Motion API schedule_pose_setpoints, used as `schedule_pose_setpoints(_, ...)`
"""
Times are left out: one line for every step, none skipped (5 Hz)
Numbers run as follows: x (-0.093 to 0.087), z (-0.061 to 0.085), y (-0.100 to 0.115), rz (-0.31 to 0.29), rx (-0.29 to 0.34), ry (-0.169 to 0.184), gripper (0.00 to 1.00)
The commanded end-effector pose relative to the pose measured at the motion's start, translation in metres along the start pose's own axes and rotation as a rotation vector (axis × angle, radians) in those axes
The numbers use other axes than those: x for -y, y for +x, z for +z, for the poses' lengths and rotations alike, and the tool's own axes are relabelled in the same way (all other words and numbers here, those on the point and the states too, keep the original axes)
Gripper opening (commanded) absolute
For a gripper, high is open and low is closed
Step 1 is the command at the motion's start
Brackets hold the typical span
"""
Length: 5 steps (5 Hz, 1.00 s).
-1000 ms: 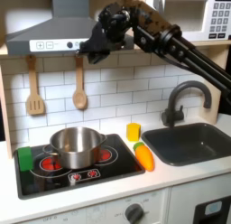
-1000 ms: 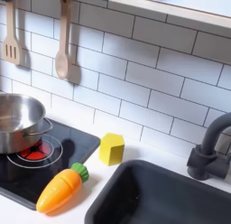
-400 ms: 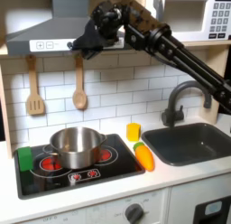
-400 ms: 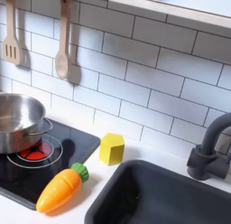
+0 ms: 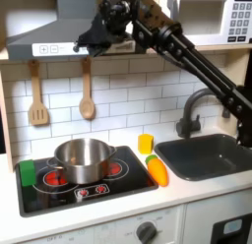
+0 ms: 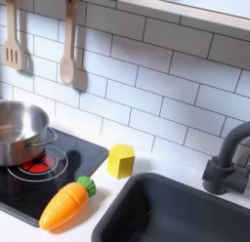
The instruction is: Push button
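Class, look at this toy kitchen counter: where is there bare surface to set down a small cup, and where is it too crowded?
Free: the white counter strip in front of the stove, and the basin of the sink. Crowded: the stove top, taken by the pot, and the narrow gap between stove and sink, holding the carrot and the yellow block.

Both exterior views are low-res and soft, evenly lit and fairly bright from above/front, with mild shadows under the range hood (image 5: 54,36) and behind the hanging spoon (image 6: 66,46), soft glare on the steel pot (image 5: 81,159), no obvious edge distortion.
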<state>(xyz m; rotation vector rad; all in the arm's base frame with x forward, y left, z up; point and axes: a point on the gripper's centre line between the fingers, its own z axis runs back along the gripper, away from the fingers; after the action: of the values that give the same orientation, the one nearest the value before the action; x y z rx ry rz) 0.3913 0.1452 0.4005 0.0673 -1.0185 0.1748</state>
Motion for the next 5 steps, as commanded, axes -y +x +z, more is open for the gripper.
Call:
schedule_pose_setpoints(0.0046, -0.0074, 0.0023, -0.014, -0.011, -0.007, 0.0)
schedule_pose_setpoints(0.0041, -0.0082, 0.0025, -0.022, -0.012, 0.012, 0.0)
schedule_pose_setpoints(0.0057, -0.0137, 0.0043, -0.044, -0.021, 0.032, 0.0)
schedule_pose_setpoints(0.0026, -0.0081, 0.0073, -0.051, -0.013, 0.039, 0.0)
schedule_pose_setpoints(0.0037, -0.0063, 0.0058, -0.053, -0.028, 0.018, 0.0)
